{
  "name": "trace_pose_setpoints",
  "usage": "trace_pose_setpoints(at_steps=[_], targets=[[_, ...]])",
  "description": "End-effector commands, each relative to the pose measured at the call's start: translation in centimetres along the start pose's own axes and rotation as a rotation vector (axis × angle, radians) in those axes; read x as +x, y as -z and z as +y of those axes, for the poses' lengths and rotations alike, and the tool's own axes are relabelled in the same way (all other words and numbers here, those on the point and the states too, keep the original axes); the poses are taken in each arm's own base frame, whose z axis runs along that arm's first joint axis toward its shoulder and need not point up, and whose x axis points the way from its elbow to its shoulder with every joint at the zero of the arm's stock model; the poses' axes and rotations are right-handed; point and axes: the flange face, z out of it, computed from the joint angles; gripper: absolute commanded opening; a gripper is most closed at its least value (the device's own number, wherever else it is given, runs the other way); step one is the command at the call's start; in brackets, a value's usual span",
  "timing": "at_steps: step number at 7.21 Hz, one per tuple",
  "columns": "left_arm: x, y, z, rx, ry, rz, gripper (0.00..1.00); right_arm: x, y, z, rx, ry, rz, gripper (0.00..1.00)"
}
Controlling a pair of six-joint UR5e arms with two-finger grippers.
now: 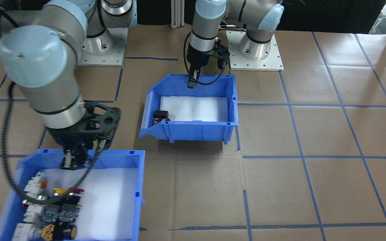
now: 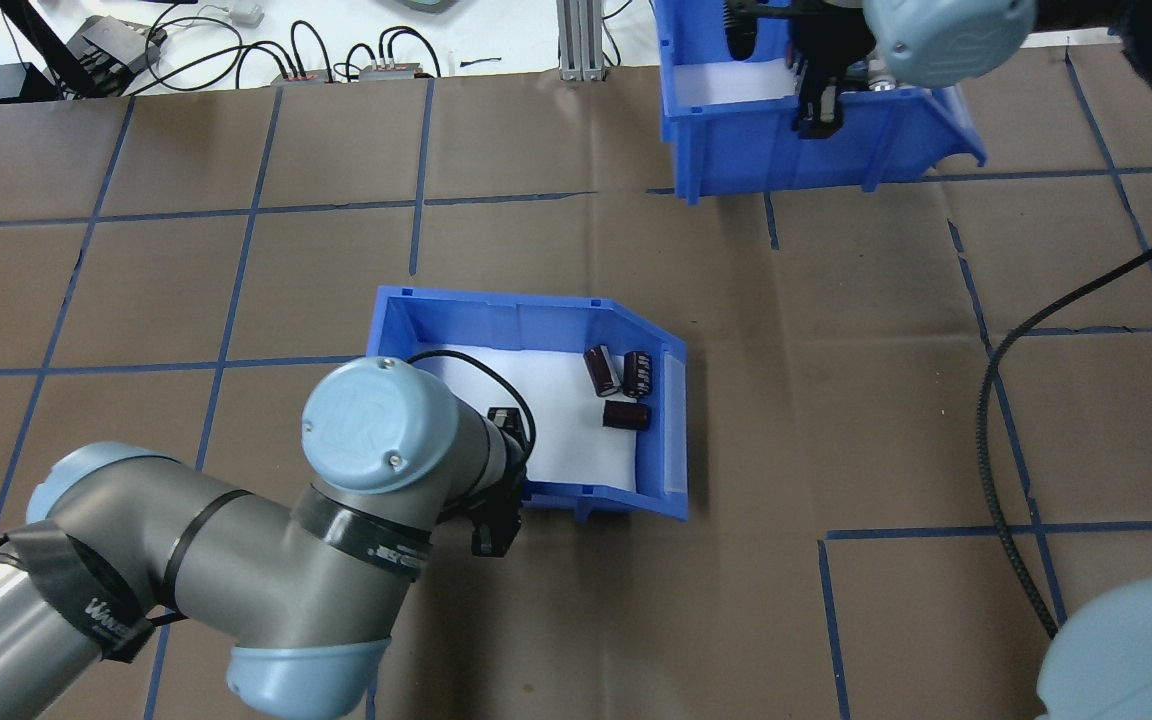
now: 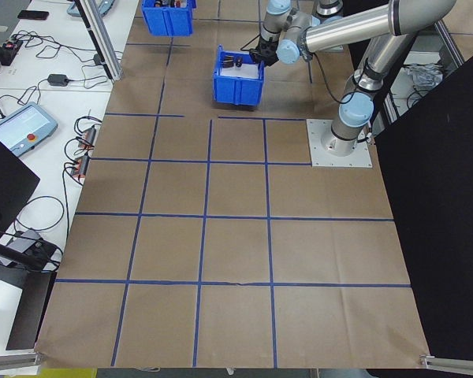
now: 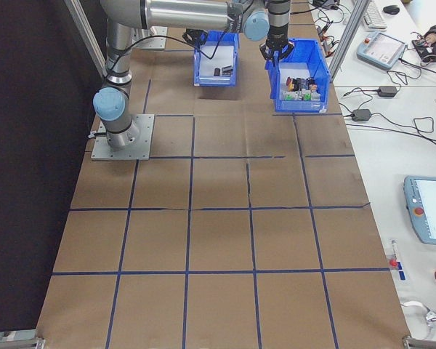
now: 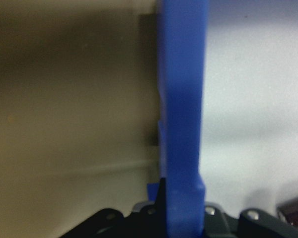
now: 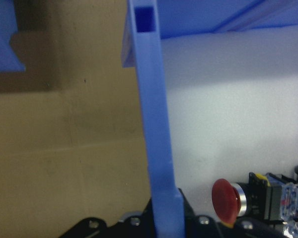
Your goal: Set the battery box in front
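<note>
Both arms are bending down over blue bin walls.
Left end effector (image 2: 492,535) is clamping the battery box (image 2: 536,330) near wall, mid-desk; right end effector (image 2: 816,120) is clamping the switch bin (image 2: 736,150) wall; white foam is lining both.

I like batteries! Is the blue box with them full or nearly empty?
Nearly empty. The battery box holds only three small dark cylinders near its slanted end; the rest is bare white foam.

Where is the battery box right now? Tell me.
In the overhead view the battery box sits mid-table, the left tool straddling its near wall; the switch bin, with the right tool, lies beyond, toward the far-right.
</note>
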Motion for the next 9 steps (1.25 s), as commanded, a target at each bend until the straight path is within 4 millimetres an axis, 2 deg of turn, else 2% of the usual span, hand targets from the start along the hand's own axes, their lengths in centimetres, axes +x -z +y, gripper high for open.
trace_pose_setpoints(at_steps=[1,2,3,5,7,8,9], targets=[[7.7,1.3,-2.7,-0.018,-0.017,0.032,0.0,-0.8,0.1,9.8,-0.017,0.027,-0.019,0.0],[13.1,0.7,-2.0,-0.02,-0.013,0.03,0.0,-2.5,-0.2,13.7,-0.011,0.029,-0.033,0.0],[16.9,-0.5,-0.8,-0.027,-0.01,0.032,0.0,-4.7,-0.9,15.4,-0.003,0.038,-0.057,0.0],[22.5,-2.9,1.3,-0.124,0.052,0.028,0.0,-9.3,-2.0,15.6,0.017,0.025,-0.082,0.0],[25.0,-4.2,4.5,-0.135,0.042,0.037,0.0,-13.3,-3.1,14.9,0.01,0.025,-0.053,0.0],[26.4,-5.3,5.6,-0.142,0.071,0.036,0.0,-15.8,-2.8,15.0,0.007,0.013,-0.047,0.0],[26.6,-5.6,6.0,-0.139,0.072,0.035,0.04,-17.3,-3.1,15.2,0.009,0.034,-0.053,0.0]])
